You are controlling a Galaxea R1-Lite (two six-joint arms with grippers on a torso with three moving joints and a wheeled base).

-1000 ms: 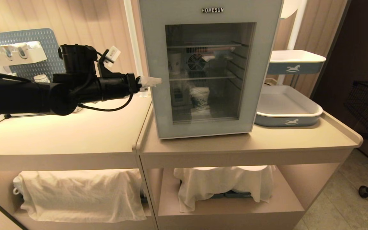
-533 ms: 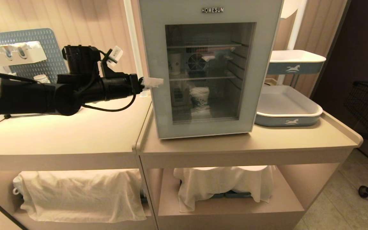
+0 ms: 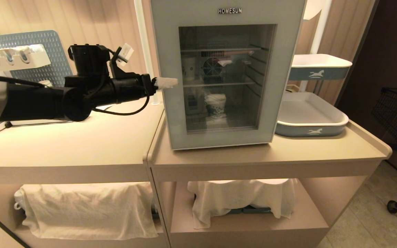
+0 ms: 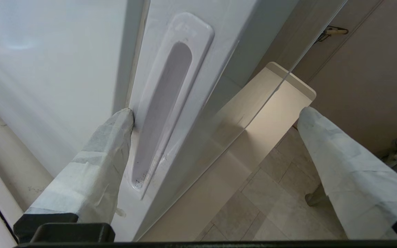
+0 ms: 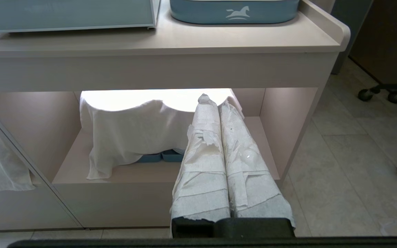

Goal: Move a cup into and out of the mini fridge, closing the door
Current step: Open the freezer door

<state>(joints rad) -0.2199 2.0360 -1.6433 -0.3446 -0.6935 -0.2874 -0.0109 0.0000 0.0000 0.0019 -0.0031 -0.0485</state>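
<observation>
The left claw [image 3: 165, 82] is spread wide at the side of the white box fridge [image 3: 219, 72]; one finger [image 4: 112, 137] touches beside the door's [image 3: 181, 113] long handle groove [image 4: 164, 110]. The small white-and-blue paper cup [image 3: 215, 106] sits inside, low down. The right claw [image 5: 217, 103] is squeezed together and empty.

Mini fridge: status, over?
Left tool open at the door edge, one finger by the recessed handle. Door shut, cup inside. Right tool shut, parked low.
</observation>
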